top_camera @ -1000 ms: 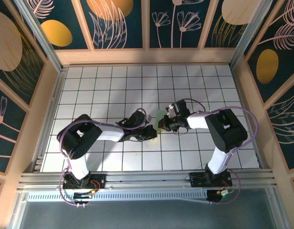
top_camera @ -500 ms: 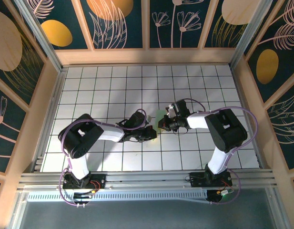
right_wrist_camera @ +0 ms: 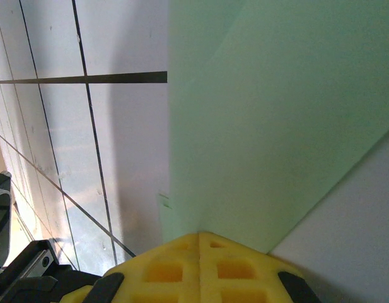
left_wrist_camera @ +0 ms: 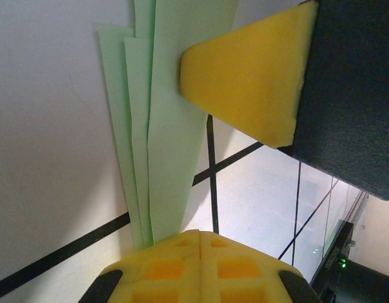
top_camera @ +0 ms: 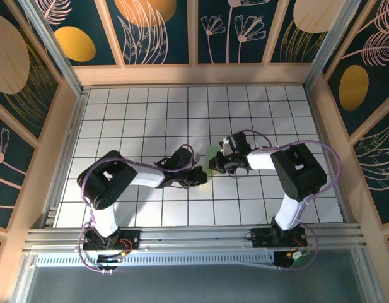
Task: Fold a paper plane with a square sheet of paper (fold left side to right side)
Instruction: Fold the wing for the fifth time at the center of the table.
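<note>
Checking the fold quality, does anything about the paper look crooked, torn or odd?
The layers of the green paper look slightly askew: in the left wrist view their long edges fan apart instead of lying flush. No tear or crumpling shows.

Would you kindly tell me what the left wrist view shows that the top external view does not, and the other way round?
Left wrist view, not the top one: the paper's overlapping lengthwise layers with staggered edges, a yellow pad over them, and the left gripper shut at the paper's near end.
Top view, not the wrist one: the whole left arm and right arm, and the patterned walls.
Both: pale green paper lying on the white gridded table.
</note>
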